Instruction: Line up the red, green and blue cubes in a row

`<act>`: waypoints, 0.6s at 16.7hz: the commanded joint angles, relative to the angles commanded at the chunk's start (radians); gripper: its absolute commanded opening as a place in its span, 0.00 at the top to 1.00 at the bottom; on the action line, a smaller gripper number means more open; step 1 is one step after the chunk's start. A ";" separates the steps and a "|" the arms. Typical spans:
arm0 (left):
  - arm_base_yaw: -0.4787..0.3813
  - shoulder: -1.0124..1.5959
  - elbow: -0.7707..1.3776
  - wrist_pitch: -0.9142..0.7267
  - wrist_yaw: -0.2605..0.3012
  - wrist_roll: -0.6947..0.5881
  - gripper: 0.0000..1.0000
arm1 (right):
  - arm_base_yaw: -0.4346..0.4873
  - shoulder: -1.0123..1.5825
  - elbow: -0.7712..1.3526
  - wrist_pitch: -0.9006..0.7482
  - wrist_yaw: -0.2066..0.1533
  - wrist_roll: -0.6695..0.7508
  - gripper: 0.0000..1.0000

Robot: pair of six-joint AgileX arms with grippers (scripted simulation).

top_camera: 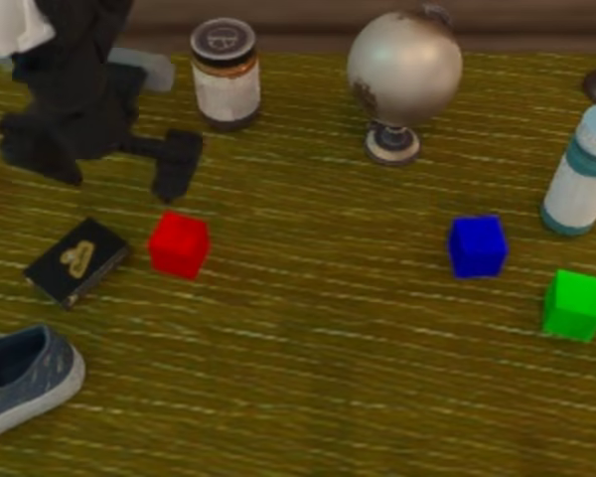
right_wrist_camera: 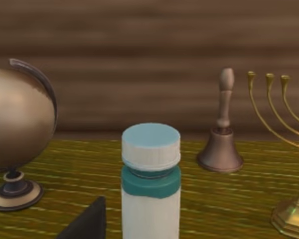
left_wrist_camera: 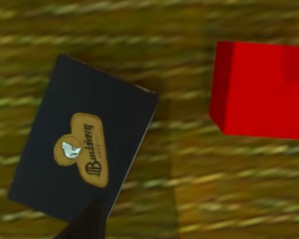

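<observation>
The red cube (top_camera: 179,244) sits on the bench's left, just below the left pincer (top_camera: 177,167); I cannot tell its grip. It looks hard and light; pinch two flat sides.

The table (top_camera: 308,358) is olive-green with pale yellow streaks running across it, and on it sit a bright red cube (top_camera: 179,243), a deep blue cube (top_camera: 478,246) and a bright green cube (top_camera: 574,305). The box (top_camera: 76,260) is black with a gold label, the shoe (top_camera: 25,378) is denim blue with a pale sole, and the globe (top_camera: 404,68) is dull bronze. The jar (top_camera: 224,75) is white with a dark lid, the bottle (top_camera: 582,179) white with a teal collar and pale blue cap.
</observation>
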 joint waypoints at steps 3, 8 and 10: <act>-0.028 0.176 0.163 -0.093 0.000 0.000 0.00 | 0.000 0.000 0.000 0.000 0.000 0.000 0.00; -0.047 0.301 0.281 -0.153 -0.001 0.000 0.00 | 0.000 0.000 0.000 0.000 0.000 0.000 0.00; -0.047 0.301 0.281 -0.153 -0.001 0.000 0.00 | 0.000 0.000 0.000 0.000 0.000 0.000 0.00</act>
